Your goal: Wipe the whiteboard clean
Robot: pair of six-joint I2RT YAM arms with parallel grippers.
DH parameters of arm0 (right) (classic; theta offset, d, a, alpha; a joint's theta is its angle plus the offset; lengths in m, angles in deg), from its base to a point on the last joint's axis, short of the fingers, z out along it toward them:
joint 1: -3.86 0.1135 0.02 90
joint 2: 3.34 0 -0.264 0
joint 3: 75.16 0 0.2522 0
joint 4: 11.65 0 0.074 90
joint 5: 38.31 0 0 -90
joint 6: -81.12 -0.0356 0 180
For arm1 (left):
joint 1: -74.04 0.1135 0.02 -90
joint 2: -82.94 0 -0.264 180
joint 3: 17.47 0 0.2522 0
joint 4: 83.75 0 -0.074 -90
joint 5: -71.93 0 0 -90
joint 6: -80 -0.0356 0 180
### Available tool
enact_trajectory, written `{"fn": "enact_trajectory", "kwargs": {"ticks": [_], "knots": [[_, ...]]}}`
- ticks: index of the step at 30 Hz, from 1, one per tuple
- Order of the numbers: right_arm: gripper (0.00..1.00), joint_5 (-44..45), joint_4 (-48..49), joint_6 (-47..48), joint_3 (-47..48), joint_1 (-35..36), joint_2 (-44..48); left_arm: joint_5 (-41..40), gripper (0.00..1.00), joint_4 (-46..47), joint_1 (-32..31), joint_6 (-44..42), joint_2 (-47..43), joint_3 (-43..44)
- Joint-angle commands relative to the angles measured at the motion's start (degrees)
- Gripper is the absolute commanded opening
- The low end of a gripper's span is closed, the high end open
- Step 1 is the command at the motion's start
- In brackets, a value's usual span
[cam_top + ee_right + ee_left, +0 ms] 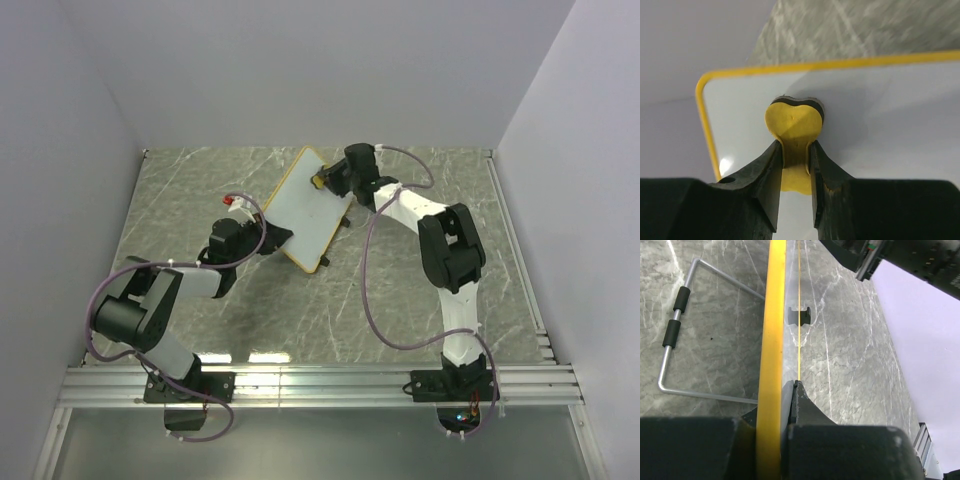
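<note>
The whiteboard [305, 212], white with a yellow rim and black clips, sits slanted at the table's middle back. My left gripper [272, 238] is shut on its lower left edge. In the left wrist view the board shows edge-on as a yellow rim [772, 330], pinched between the fingers of the left gripper [785, 390]. My right gripper [324, 181] is shut on the small yellow bow-tie eraser [794, 122] and presses it against the white face near the board's far corner [707, 82]. No writing shows on the visible white face [880, 115].
The board's bent wire stand [675, 330] with black grips lies on the grey marble table [200, 190] behind the board. A black clip [802, 316] sits on the rim. White walls close three sides. An aluminium rail [320, 380] runs along the near edge.
</note>
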Motion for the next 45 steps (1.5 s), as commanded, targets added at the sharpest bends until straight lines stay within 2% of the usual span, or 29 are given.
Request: {"fn": "enact_trajectory", "kwargs": {"ticks": [1, 7, 9, 16, 21, 28, 38, 45], "knots": [[0.00, 1.50, -6.16, 2.51, 0.41, -1.18, -3.58, -0.29, 0.00, -18.46, -3.31, -9.08, 3.64, -2.03], [0.00, 0.44, -5.46, 4.18, -5.99, -1.01, -1.65, -0.29, 0.00, -18.37, -3.31, -8.99, 4.16, -1.94], [0.00, -0.25, -3.62, 3.57, -11.26, -0.31, 0.10, -0.11, 0.00, -18.20, -3.31, -9.08, 4.34, -1.94], [0.00, -2.28, 1.38, -1.69, -21.90, 7.07, 6.96, -0.38, 0.00, -17.85, -3.31, -9.16, 5.04, -1.41], [0.00, -3.42, 3.07, -5.04, -20.25, 11.55, 5.83, -0.38, 0.00, -17.93, -3.31, -9.34, 4.95, -1.41], [0.00, -4.21, 0.70, -5.83, -11.99, 13.84, 3.28, -0.38, 0.00, -18.11, -3.31, -9.43, 4.87, -1.41], [0.00, -5.45, 2.81, -9.96, -19.97, 17.01, 9.16, -0.29, 0.00, -17.76, -3.31, -9.69, 5.74, -0.80], [0.00, -4.31, 2.28, -7.60, -19.63, 12.63, 7.07, -0.46, 0.00, -18.20, -3.31, -9.87, 5.66, -0.80]]}}
